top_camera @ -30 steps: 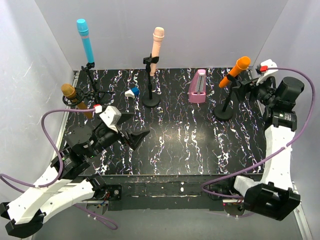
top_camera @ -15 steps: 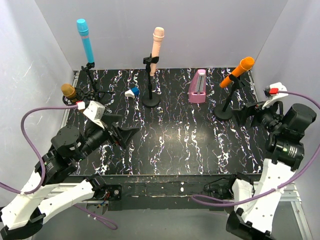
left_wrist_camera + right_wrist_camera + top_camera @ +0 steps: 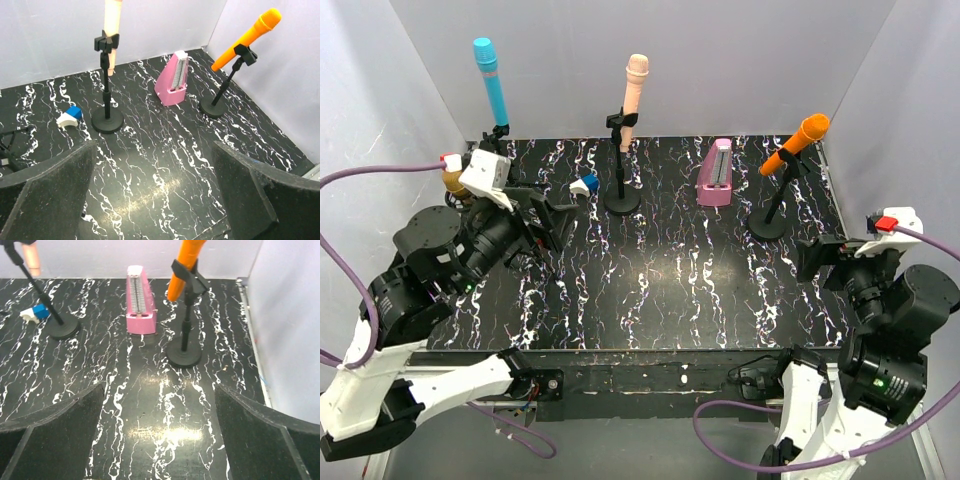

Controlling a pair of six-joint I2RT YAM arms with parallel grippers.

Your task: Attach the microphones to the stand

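Note:
The sky blue microphone [image 3: 490, 80] stands clipped in a stand at the back left. The pale pink-cream microphone [image 3: 634, 95] sits in the middle stand [image 3: 621, 200], also in the left wrist view [image 3: 112, 25]. The orange microphone [image 3: 795, 143] is clipped tilted in the right stand [image 3: 769, 222], also in the right wrist view [image 3: 184, 267]. The gold microphone [image 3: 451, 181] is mostly hidden behind my left arm. My left gripper [image 3: 552, 213] is open and empty, raised over the left of the table. My right gripper [image 3: 817, 258] is open and empty near the right edge.
A pink tapered metronome [image 3: 716, 172] stands between the middle and right stands. A small blue-and-white piece [image 3: 584, 184] lies left of the middle stand. Grey walls close the table at the back and both sides. Purple cables loop from both arms.
Both arms have risen, and the right one has pulled back toward the near edge. The left gripper lifted; the right gripper drew back from the orange microphone's stand.

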